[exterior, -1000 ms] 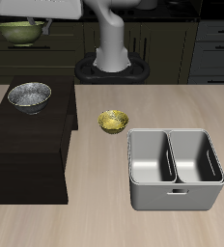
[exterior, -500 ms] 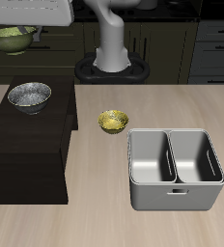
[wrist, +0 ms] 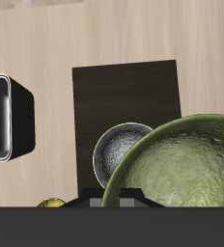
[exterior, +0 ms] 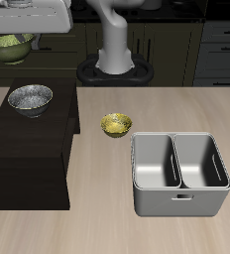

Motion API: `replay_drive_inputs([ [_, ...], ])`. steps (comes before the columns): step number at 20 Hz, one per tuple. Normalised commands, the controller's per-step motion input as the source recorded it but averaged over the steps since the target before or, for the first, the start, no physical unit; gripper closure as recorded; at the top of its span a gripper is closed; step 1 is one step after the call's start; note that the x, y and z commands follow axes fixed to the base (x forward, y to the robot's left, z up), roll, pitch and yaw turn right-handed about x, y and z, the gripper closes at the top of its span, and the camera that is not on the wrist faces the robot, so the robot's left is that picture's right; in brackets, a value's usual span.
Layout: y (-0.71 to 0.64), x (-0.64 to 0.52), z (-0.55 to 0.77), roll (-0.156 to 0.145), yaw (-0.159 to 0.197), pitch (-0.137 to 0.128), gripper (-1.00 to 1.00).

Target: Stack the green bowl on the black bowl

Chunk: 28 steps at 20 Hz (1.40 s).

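The green bowl [exterior: 8, 45] hangs high in the air under the gripper [exterior: 16, 30], over the back end of the dark cabinet [exterior: 28, 149], with clear air all round it. The jaws sit at the bowl's rim, but from here I cannot tell how they stand on it; in the wrist view the green bowl [wrist: 182, 164] fills the foreground and their tips show at its rim. Beneath it, the black bowl [exterior: 30, 97] rests on the cabinet's top near its back edge; in the wrist view its speckled inside [wrist: 119, 154] shows just beside the green bowl's rim, partly covered by it. Counting up: three bowls in all, one green, one black and one yellow bowl [exterior: 115, 124], which stands on the table [exterior: 107, 223] just off the cabinet's inner side, toward the back. There is one grey caddy [exterior: 179, 198] with two compartments, well back from the table's front edge and well apart from the cabinet, with a wide strip of bare wood between them and more along the front. The tabletop is pale wood grain; the cabinet is near-black with a flat top, most of it bare in front of the black bowl. Behind the table stand dark kitchen cupboards [exterior: 211, 50] with drawers, and the robot's base [exterior: 115, 67] sits at the middle of the back edge.
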Motion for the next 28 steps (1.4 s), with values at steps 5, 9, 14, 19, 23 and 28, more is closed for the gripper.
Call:
replay_drive_inputs([
  [5,0.03,0.0,-0.09,0.0,-0.001,-0.015,1.0],
  [9,-0.01,-0.01,-0.06,-0.033,0.015,-0.017,1.0],
  [14,-0.16,-0.01,-0.04,-0.048,0.021,-0.021,1.0],
  [19,-0.09,0.02,-0.02,-0.016,-0.015,0.003,1.0],
  [23,0.16,0.03,-0.07,0.029,0.013,-0.006,1.0],
  [28,0.18,0.05,-0.08,0.047,-0.002,0.01,1.0],
])
